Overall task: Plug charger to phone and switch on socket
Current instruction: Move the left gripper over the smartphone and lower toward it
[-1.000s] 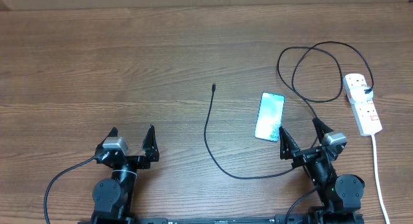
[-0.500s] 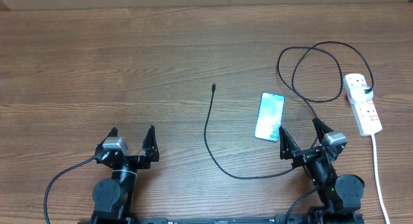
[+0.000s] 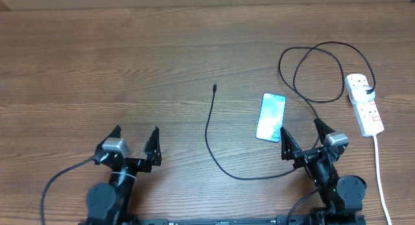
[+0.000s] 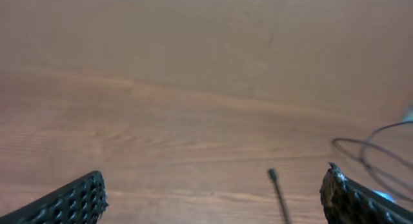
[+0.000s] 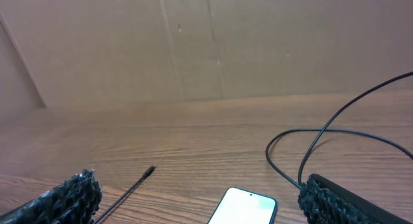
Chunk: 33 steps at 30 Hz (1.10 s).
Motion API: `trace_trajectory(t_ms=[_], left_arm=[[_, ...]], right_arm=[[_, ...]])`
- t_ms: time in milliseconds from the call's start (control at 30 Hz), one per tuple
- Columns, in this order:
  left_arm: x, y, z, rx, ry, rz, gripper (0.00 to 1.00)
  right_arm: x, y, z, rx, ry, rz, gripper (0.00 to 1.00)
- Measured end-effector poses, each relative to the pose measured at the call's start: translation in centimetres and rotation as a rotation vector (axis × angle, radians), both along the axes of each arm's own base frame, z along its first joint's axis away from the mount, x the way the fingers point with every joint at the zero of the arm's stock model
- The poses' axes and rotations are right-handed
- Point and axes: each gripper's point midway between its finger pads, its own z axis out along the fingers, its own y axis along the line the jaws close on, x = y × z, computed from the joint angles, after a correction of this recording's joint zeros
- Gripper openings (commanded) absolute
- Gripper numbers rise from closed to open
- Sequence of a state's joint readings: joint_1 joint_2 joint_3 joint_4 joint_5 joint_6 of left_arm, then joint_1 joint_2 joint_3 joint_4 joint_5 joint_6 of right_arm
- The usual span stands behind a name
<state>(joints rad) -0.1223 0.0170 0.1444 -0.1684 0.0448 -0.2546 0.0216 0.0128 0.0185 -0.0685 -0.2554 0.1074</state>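
The phone [image 3: 271,116] lies flat on the wooden table, screen up, right of centre; its top edge shows in the right wrist view [image 5: 244,208]. The charger cable [image 3: 209,128] runs from its plug tip [image 3: 214,89] down, curves right, then loops [image 3: 318,72] to the socket [image 3: 364,103], a white power strip at the far right. The tip also shows in the left wrist view [image 4: 272,175] and the right wrist view [image 5: 149,171]. My left gripper [image 3: 135,137] is open and empty at the near left. My right gripper [image 3: 302,135] is open and empty just near of the phone.
The socket's thick white cord [image 3: 381,179] runs down the right edge toward the front. A brown cardboard wall [image 5: 206,43] stands behind the table.
My left arm has risen slightly. The right arm, phone, cable and socket have not moved.
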Motion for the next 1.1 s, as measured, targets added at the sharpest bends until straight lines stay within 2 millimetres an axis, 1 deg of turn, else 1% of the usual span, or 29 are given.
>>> trace_trajectory(t_ms=[67,167,233,267,333,400,433,500,567,700,767,867,933,1033,1067,1100], left_arm=[[-0.9,-0.1,2.8,-0.003,-0.025,-0.011,1.0],[-2.9,0.0,8.0,-0.008,-0.085,-0.021,1.0],[-4.1,0.0,11.1,-0.002,-0.105,-0.027,1.0],[-4.5,0.1,12.3,0.006,-0.106,-0.027,1.0],[-5.0,0.1,14.2,0.02,-0.076,-0.032,0.99],[-4.9,-0.1,15.2,0.036,-0.03,-0.043,1.0],[-4.6,-0.4,15.9,0.046,0.011,-0.059,1.0],[-4.0,-0.9,16.7,0.053,0.066,-0.087,1.0],[-3.0,-1.8,17.8,0.056,0.138,-0.13,1.0],[-0.8,-3.2,18.5,0.054,0.357,-0.204,1.0],[0.3,-3.8,17.9,0.051,0.496,-0.228,1.0],[1.9,-4.7,16.2,0.051,0.696,-0.26,1.0],[3.0,-5.6,14.7,0.055,0.816,-0.286,1.0],[5.2,-7.2,11.6,0.042,0.961,-0.336,0.99],[5.7,-7.7,10.7,0.034,0.999,-0.352,0.76],[6.2,-8.2,9.7,0.017,1.04,-0.369,0.41]], right_arm=[[0.0,0.0,0.0,0.0,0.0,-0.001,1.0],[0.0,0.0,0.0,0.0,0.0,0.0,1.0],[0.0,0.0,0.0,0.0,0.0,0.0,1.0],[0.0,0.0,0.0,0.0,0.0,0.0,1.0],[0.0,0.0,0.0,0.0,0.0,0.0,1.0],[0.0,0.0,0.0,0.0,0.0,0.0,1.0],[0.0,0.0,0.0,0.0,0.0,0.0,1.0],[0.0,0.0,0.0,0.0,0.001,0.0,1.0],[0.0,0.0,0.0,0.0,0.0,0.0,1.0],[0.0,0.0,0.0,-0.001,-0.001,0.0,1.0],[0.0,0.0,0.0,0.0,-0.001,0.0,1.0],[0.0,0.0,0.0,0.0,0.0,-0.001,1.0],[0.0,0.0,0.0,0.0,0.0,0.0,1.0],[0.0,0.0,0.0,0.0,0.0,0.0,1.0],[0.0,0.0,0.0,0.0,0.0,0.0,1.0],[0.0,0.0,0.0,0.0,0.0,0.0,1.0]])
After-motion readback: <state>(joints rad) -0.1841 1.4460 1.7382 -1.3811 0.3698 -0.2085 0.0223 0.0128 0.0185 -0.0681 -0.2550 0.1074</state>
